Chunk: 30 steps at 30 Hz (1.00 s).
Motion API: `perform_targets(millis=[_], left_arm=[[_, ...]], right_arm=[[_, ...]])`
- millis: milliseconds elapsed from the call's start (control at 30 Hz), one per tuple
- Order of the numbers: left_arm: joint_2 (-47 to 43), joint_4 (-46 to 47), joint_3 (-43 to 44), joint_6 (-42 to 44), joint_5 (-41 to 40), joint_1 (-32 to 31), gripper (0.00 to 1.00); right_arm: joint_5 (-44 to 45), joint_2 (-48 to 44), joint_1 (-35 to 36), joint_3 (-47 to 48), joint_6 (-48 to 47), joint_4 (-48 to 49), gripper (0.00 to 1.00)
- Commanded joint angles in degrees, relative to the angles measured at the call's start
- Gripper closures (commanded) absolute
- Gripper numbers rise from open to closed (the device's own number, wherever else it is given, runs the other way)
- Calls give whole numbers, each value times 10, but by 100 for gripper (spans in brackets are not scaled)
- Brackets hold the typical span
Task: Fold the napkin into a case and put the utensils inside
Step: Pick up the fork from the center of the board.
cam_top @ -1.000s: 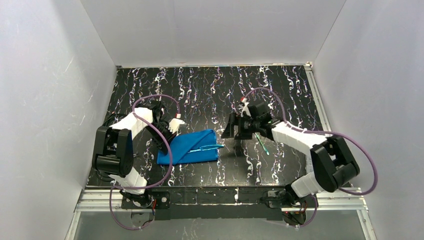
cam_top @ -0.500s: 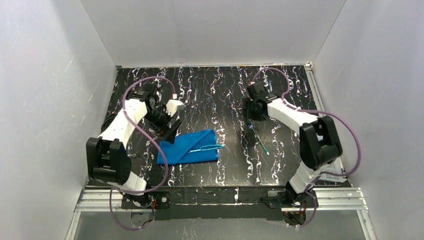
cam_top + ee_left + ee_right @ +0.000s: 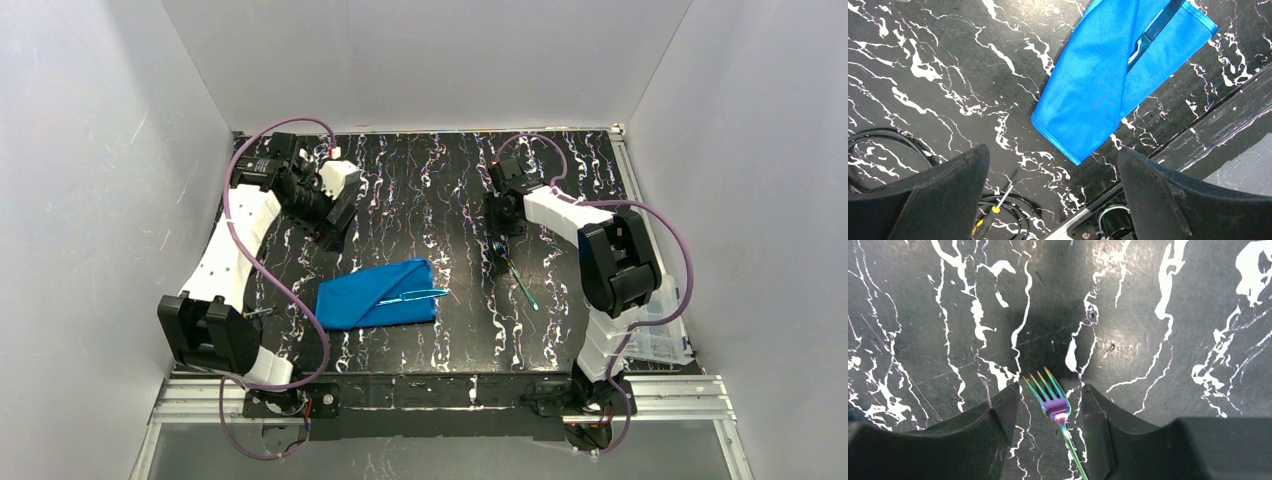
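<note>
Case (image 3: 372, 300) – one, one utensil (image 3: 422, 294) inside, one fork (image 3: 1055, 402) between part-open right end effector (image 3: 1049, 390), left end effector (image 3: 1052, 151) gaping empty.

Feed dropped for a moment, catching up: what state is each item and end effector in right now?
case: folded, lying flat, not held
utensil: tucked in the case's fold, one end sticking out
fork: flat on the table, not gripped
left end effector: open, empty, away from the case
right end effector: open, straddling the fork's tines

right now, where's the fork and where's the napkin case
fork (image 3: 1054, 404), right wrist view, base of its tines
case (image 3: 370, 298), top external view, middle of the folded blue cloth
</note>
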Motion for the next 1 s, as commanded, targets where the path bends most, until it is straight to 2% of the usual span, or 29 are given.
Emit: perform_targets(millis=[0,167,233,300,433,500,667,833,967], left_arm=[[-3,-22,32,-18,-14,3,1],[1,-19,49,-39,-20,3,2],[0,-14,50,-48,-31,4,2],[-2,-7,50,-53,-41,5,2],[-5,-5,51,-52,-37,7,1],[-6,-7,50,-51,-31,7,2],[-4,-8,45,-62,-5,7,2],[9,-10,54,-96,73,5,2],[32,-2,68,-128,118,-31,2]], right_arm=[[-37,26,-6,28,-6,23,44],[-58,48,-6,29,-5,31,48],[-61,50,-7,28,-7,32,53],[-59,51,-10,28,-7,32,63],[-58,51,-19,32,0,30,94],[-50,49,-23,36,5,23,99],[-26,30,-44,39,30,9,99],[-45,-13,-58,35,74,11,99],[-55,-63,-58,19,127,37,99]])
